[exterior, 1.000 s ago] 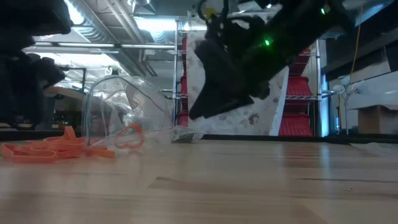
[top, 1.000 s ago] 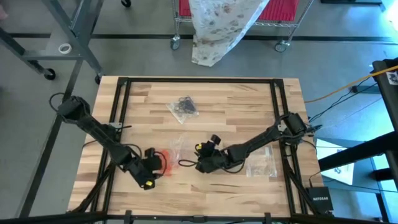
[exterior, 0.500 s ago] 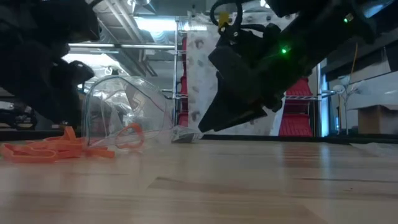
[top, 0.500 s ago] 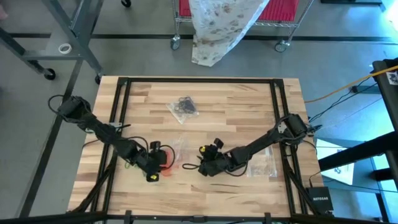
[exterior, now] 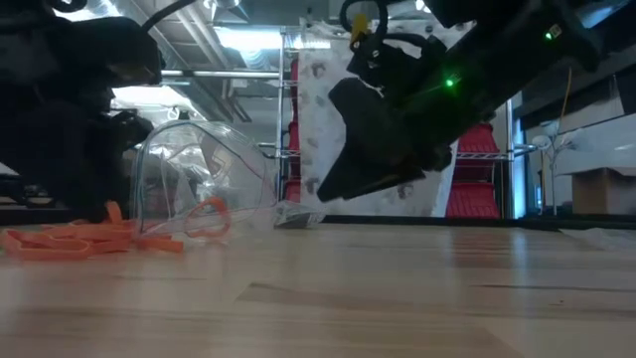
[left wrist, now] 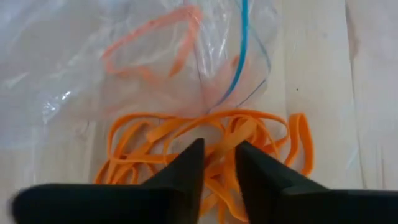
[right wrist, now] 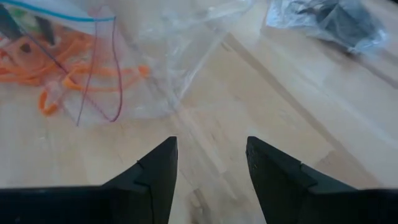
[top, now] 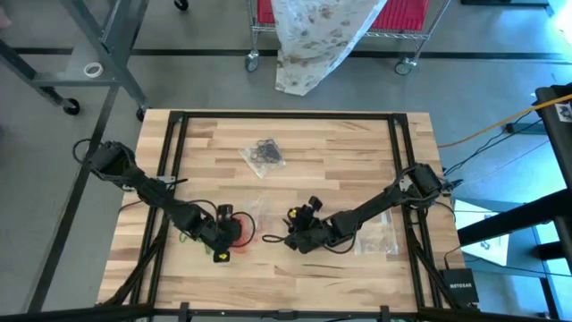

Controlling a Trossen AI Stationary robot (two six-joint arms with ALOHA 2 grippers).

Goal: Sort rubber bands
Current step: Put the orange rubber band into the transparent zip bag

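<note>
A pile of orange rubber bands (left wrist: 134, 134) (top: 239, 231) (exterior: 60, 239) lies on the wood at the mouth of a clear zip bag (left wrist: 93, 68) (top: 257, 210) (exterior: 199, 164). One orange loop (left wrist: 146, 50) is inside the bag. My left gripper (left wrist: 219, 155) (top: 223, 237) points down over the pile, its fingers open by a narrow gap with bands showing between them. My right gripper (right wrist: 211, 152) (top: 295, 239) (exterior: 323, 194) is open and hangs slanted above bare wood to the right of the bag. A thin dark cable loop (top: 270, 239) sticks out from this gripper. A few thin green strands show beside my left gripper. My left gripper comes at the orange pile from above, a fingertip (left wrist: 194, 155) on each side of a few strands near the pile's middle (left wrist: 217, 140). I cannot tell whether the fingers touch them. The bands lie flat on the table.
A clear bag of black bands (top: 264, 154) (right wrist: 336, 18) lies toward the far edge. Another clear bag (top: 377, 234) lies near the right edge, under the right arm. Dark frame rails (top: 398, 161) run along the table's sides. Bare wood lies along the near edge.
My left gripper has shifted a little and come slightly lower over the orange pile. My right gripper has shifted a little toward the near edge and tipped to a flatter slant. The bands and bags have stayed in place.
</note>
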